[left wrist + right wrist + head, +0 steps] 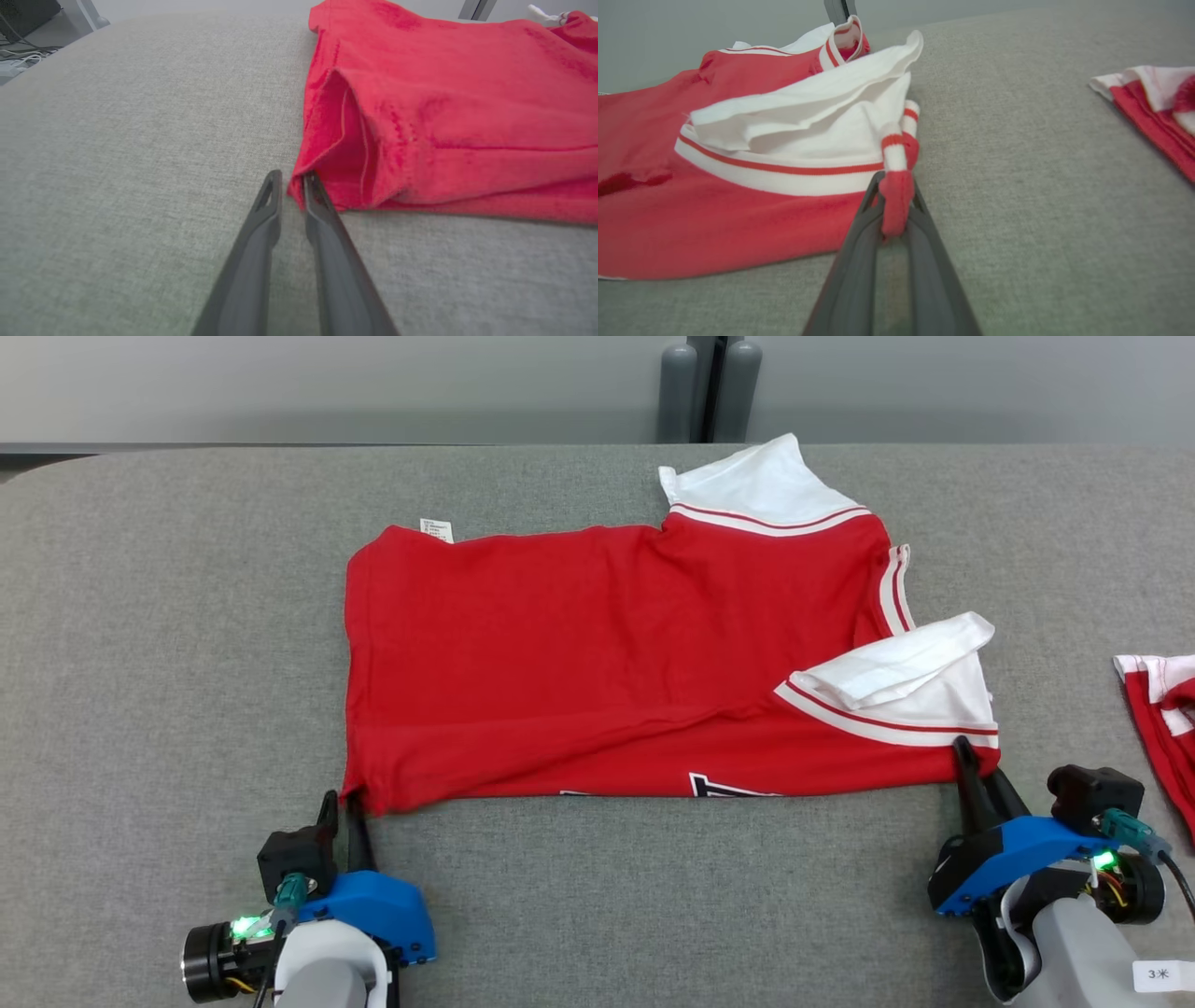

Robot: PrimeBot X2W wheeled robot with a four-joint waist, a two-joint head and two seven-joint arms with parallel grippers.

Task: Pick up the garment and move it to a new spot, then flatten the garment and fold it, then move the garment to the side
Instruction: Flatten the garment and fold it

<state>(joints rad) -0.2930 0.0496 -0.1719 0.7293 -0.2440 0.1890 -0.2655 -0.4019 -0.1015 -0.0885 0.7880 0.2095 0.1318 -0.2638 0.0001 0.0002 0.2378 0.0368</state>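
Grey cloth-covered table [140,663] takes up most of your head view. The red garment [597,653] lies on its middle, roughly flat, with the hem toward the robot's left and the collar end toward its right, its near edge running straight between the two arms. The two white sleeves have red stripes: the far one [756,485] sticks out toward the back edge, and the near one [896,691] is flopped back over the red body, rumpled, just beyond the right fingertips. A bit of black-and-white print [724,787] peeks out at the near edge.

A second red-and-white garment [1158,719] lies at the table's right edge, well apart from the first and beside the right arm; check it in the right wrist view too [1148,107]. Two grey posts [709,392] stand behind the far edge.

Right gripper [976,761] is at the near right corner; in its wrist view the jaws are closed [895,179] on a wad of red cloth at the striped cuff edge, so it grips the garment. Left gripper [342,803] is at the near left corner; in its wrist view the tips [293,176] are nearly together with a slim gap, and the hem corner sits right at them. You cannot tell whether cloth is pinched there.

A small white care tag [436,529] pokes out at the far left corner, and there is a white sticker [1158,974] on the right arm.
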